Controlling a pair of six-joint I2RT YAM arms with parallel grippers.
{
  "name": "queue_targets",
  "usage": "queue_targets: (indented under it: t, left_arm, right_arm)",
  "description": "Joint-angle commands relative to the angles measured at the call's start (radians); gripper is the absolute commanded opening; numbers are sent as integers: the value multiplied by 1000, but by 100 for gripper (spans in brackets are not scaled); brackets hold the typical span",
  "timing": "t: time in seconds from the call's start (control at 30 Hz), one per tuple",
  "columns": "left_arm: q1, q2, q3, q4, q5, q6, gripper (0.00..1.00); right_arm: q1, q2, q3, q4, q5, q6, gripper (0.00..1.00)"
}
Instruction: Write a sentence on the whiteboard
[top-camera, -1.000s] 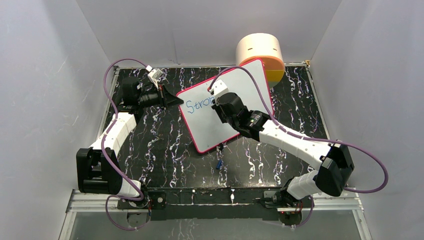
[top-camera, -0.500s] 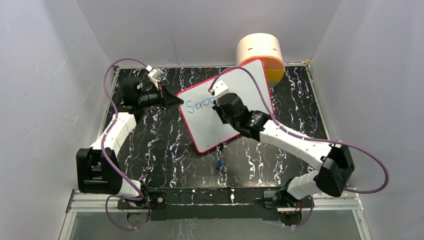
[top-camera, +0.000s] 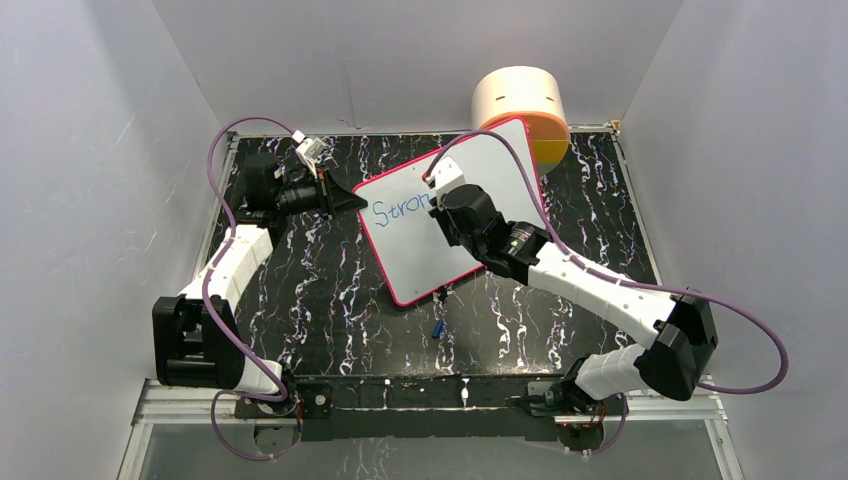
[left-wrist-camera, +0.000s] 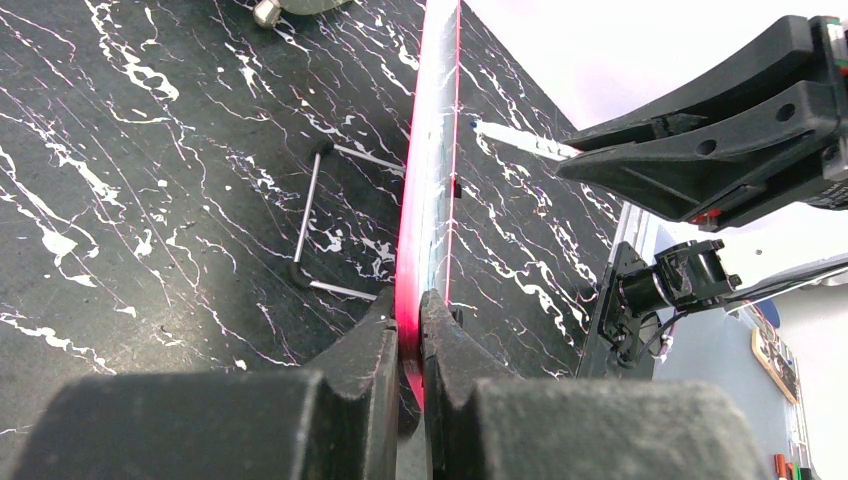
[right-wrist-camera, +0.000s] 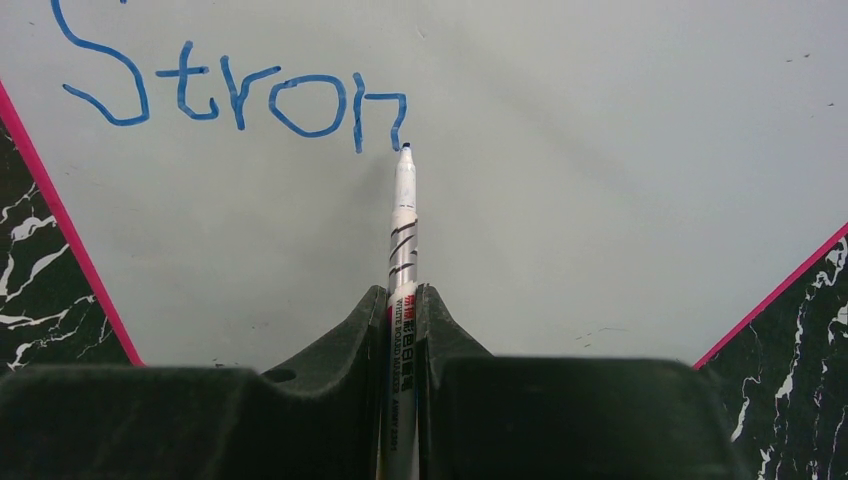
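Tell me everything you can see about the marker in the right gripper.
The marker is a slim white pen with black stripes, a red printed label band and a bare blue tip. The right gripper clamps its barrel between both fingers, so its rear end is hidden. It points straight ahead, and its tip appears to hover just off the whiteboard at the end of the last stroke of the blue lettering, which reads "Stron".

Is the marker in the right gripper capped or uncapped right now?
Uncapped. In the right wrist view the marker shows a bare blue tip at the last letter of the sentence on the whiteboard.
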Motion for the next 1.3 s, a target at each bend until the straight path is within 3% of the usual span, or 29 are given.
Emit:
queue_targets:
  t: [0.0, 1.27]
  left_arm:
    - [-41, 26, -13, -87, -39, 93, 0]
    - [-43, 29, -11, -90, -34, 94, 0]
  right_arm:
    - [-7, -36, 23, 58, 20, -18, 0]
    - [-51, 42, 67, 112, 1, -62, 0]
